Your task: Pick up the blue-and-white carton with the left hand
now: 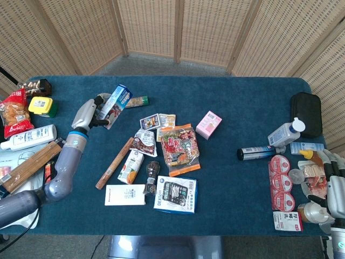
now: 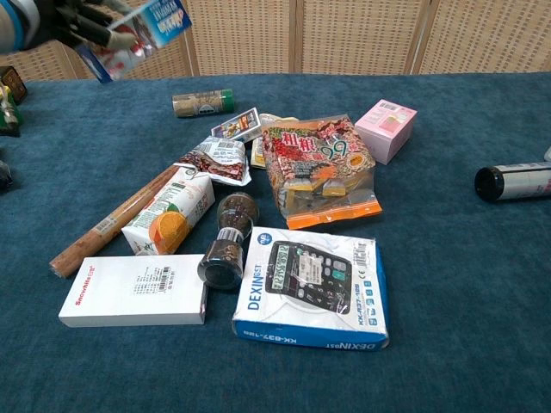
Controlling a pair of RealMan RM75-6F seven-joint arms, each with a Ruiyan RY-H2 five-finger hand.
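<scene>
Left hand point(image 1: 90, 111) has the carton point(image 1: 116, 100) in its fingers, off the table point(image 1: 242, 97).
Carton is tilted, held above the table's back-left area, just left of the lying jar point(image 1: 135, 101); chest view shows it point(image 2: 138, 33) up at the top-left corner, fingers point(image 2: 86, 21) wrapped round its lower end. Rolling pin point(image 1: 115, 163), juice box point(image 1: 131, 166) and calculator box point(image 1: 175, 195) lie on the cloth nearer the front. Right hand point(image 1: 334, 186) sits at the far right edge by the sauce bottle point(image 1: 315, 157), fingers apart, holding nothing.

Blue-and-white carton point(image 1: 116, 100) tilted, held aloft above the table's left
</scene>
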